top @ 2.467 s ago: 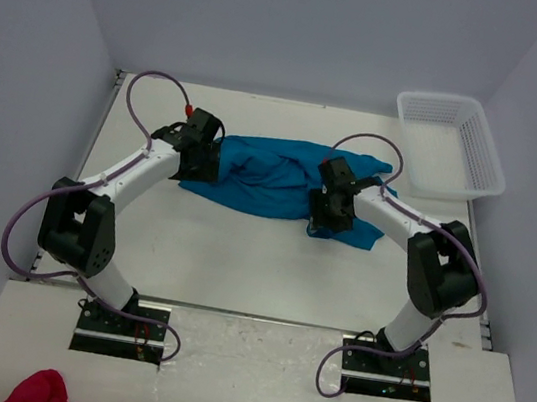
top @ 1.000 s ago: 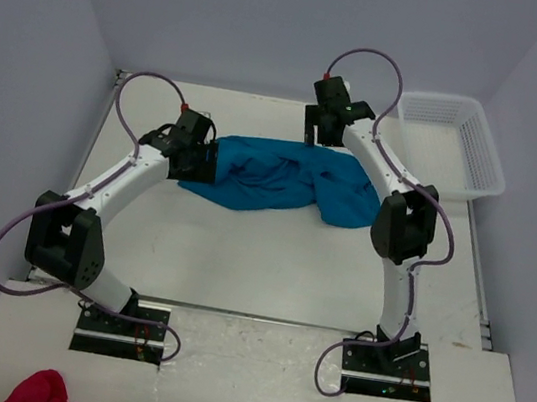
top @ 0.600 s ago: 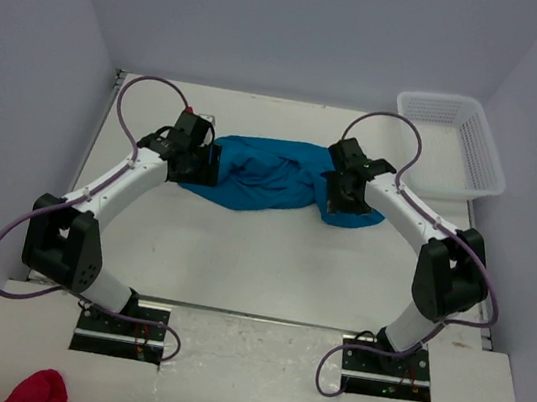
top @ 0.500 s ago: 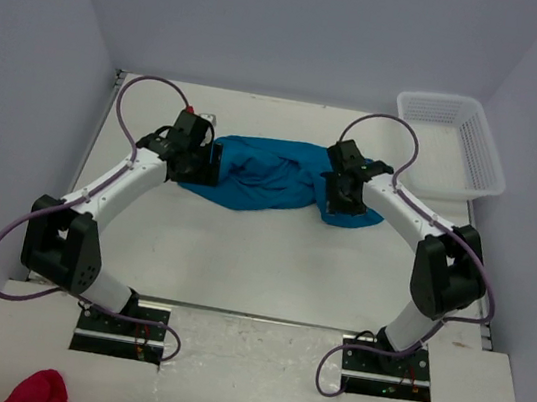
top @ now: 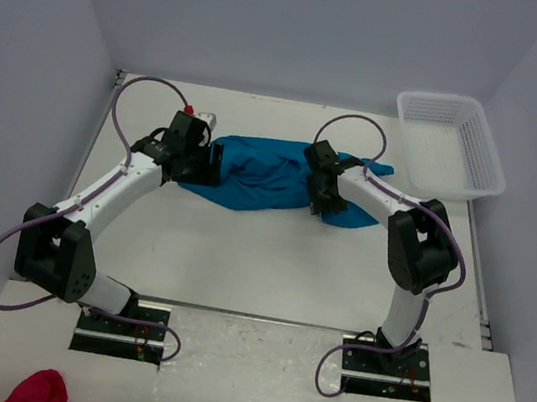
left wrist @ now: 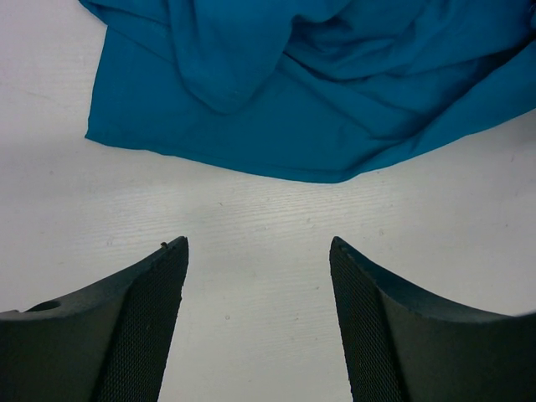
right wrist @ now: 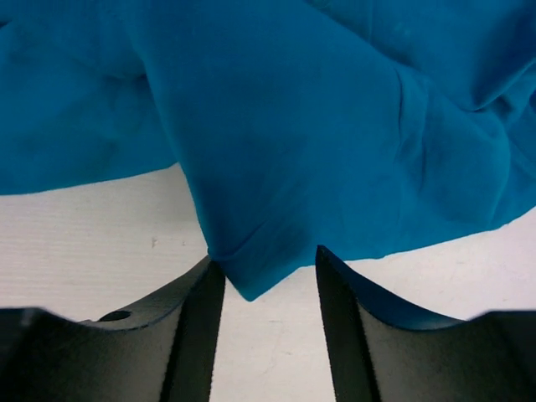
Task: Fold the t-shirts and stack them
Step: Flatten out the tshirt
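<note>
Barely started: plain teal-blue fabric t-shirt (top: 257, 174) lies crumpled, unfolded on white worktop (top: 240, 257); left gripper (left wrist: 257, 244) open by its hem, right gripper (right wrist: 268, 260) open astride a corner.

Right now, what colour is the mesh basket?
The plastic mesh basket is white; top external view shows it best.

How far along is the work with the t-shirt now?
Done: nothing visible; the t-shirt lies crumpled on the table, with no fold. In hand: the right hand has a cloth corner between its fingers, grip unclear; the left hand is open and empty, just short of the shirt's edge. Left: spreading, folding and stacking.
</note>
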Available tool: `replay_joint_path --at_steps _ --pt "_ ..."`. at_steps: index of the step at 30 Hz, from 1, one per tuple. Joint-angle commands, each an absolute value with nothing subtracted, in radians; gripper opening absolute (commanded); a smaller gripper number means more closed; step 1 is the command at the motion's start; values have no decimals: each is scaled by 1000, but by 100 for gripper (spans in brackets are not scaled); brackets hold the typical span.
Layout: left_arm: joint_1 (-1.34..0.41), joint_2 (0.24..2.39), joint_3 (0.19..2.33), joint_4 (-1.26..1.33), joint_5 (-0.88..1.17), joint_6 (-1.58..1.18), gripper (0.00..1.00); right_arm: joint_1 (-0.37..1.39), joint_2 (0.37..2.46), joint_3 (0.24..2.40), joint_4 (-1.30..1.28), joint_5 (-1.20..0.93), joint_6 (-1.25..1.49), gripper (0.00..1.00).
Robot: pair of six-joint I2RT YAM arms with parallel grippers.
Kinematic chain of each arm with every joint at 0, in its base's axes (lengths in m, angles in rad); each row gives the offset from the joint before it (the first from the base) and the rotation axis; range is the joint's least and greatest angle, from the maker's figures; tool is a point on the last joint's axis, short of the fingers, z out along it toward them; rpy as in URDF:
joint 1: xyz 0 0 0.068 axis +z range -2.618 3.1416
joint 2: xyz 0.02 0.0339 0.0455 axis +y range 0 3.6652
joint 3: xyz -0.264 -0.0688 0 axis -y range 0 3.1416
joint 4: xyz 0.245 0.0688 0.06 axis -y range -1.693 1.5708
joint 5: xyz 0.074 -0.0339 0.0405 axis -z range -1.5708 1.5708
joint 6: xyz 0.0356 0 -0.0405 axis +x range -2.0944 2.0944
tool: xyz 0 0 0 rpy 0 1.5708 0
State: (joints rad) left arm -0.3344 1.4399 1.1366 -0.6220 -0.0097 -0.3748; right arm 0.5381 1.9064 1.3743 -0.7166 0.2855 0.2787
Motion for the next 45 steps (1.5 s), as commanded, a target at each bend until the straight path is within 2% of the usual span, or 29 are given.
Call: replay_joint_path --at_steps 1,2,3,5,7,14,18,26,31,32,33,34,35,37,39,40,42,45 --pt "-331 1408 1150 -597 26 -345 70 540 1928 1420 -718 366 265 46" --pt "-331 1408 1155 -597 28 -345 70 540 1933 1425 -729 386 270 41" --pt "-331 1407 1157 -598 29 -342 70 538 1939 1425 -732 405 273 28" --pt "-331 1405 1155 -597 28 -338 71 540 1936 1424 -739 449 285 11" --pt "-328 1407 1149 -594 25 -333 71 545 1915 1413 -735 468 298 0" --pt "-327 1422 1121 -578 37 -330 71 569 1755 1411 -777 502 308 0" --pt "-327 1422 1121 -572 43 -331 71 557 1730 1451 -808 508 282 0" --pt "-325 1402 1134 -601 34 -310 71 416 1854 1572 -815 460 192 0" --pt "-322 1402 1138 -606 29 -304 71 321 1955 1707 -781 349 109 0" --pt "-322 1402 1138 -604 34 -310 71 308 1977 1738 -766 344 95 3" --pt "-322 1405 1138 -600 41 -311 71 295 2002 1771 -755 321 57 12" --pt "-322 1407 1138 -595 58 -314 71 278 2055 1857 -758 299 39 36" --pt "-322 1410 1138 -591 63 -322 71 275 2078 1894 -756 305 31 47" --pt "-324 1419 1144 -589 72 -322 71 273 2109 1984 -802 320 40 58" --pt "-324 1419 1143 -592 57 -322 71 281 2065 1958 -805 377 84 60" --pt "-324 1417 1135 -589 49 -322 71 285 2028 1874 -778 379 100 61" --pt "-322 1417 1126 -580 37 -325 71 290 1910 1784 -756 323 135 61" --pt "-324 1424 1109 -569 46 -333 71 291 1797 1614 -739 221 184 55"
